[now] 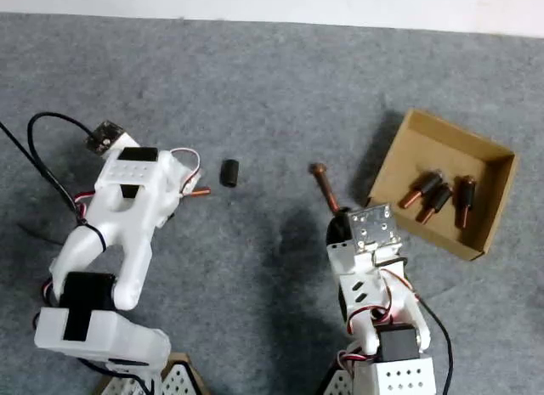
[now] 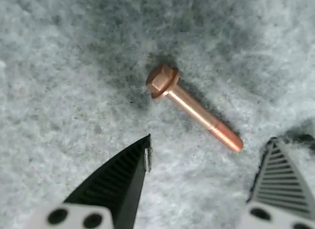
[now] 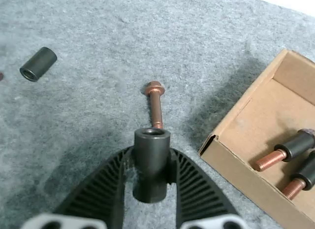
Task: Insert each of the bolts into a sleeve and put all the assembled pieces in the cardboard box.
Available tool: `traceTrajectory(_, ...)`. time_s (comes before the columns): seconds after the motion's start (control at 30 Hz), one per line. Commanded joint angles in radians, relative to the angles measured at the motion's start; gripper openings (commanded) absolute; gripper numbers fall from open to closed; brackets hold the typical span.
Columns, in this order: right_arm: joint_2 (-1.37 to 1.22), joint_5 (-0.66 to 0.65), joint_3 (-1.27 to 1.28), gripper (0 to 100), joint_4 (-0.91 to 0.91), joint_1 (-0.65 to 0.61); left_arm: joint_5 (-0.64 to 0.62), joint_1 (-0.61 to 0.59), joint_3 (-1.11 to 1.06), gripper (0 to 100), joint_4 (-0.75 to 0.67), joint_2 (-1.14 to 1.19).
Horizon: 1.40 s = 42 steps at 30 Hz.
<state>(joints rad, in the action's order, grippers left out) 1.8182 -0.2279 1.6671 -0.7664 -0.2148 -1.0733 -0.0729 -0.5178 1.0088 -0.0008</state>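
Note:
A copper bolt (image 2: pixel 192 108) lies on the grey carpet just beyond my left gripper (image 2: pixel 209 140), which hangs open above it with its threaded end between the fingertips. In the high view this bolt (image 1: pixel 201 191) pokes out beside the left arm. My right gripper (image 3: pixel 151 155) is shut on a black sleeve (image 3: pixel 151 165), held upright with its bore up. A second bolt (image 3: pixel 155 103) lies just past that sleeve, head away from it, also seen as a bolt (image 1: pixel 323 184) in the high view. A loose black sleeve (image 1: pixel 229 172) rests between the arms.
The cardboard box (image 1: pixel 395 161) stands at the right of the carpet, close to the right arm, and holds three assembled bolt-and-sleeve pieces (image 1: pixel 435 191). Its near wall (image 3: pixel 246 165) is right beside my right gripper. Open carpet stretches across the far side.

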Motion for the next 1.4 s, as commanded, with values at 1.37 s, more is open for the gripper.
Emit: traceTrajectory(1.37, 0.021, -0.006, 0.047, 0.6, 0.025, 0.005, -0.253, -0.229, 0.143, 11, -0.08, 0.229)
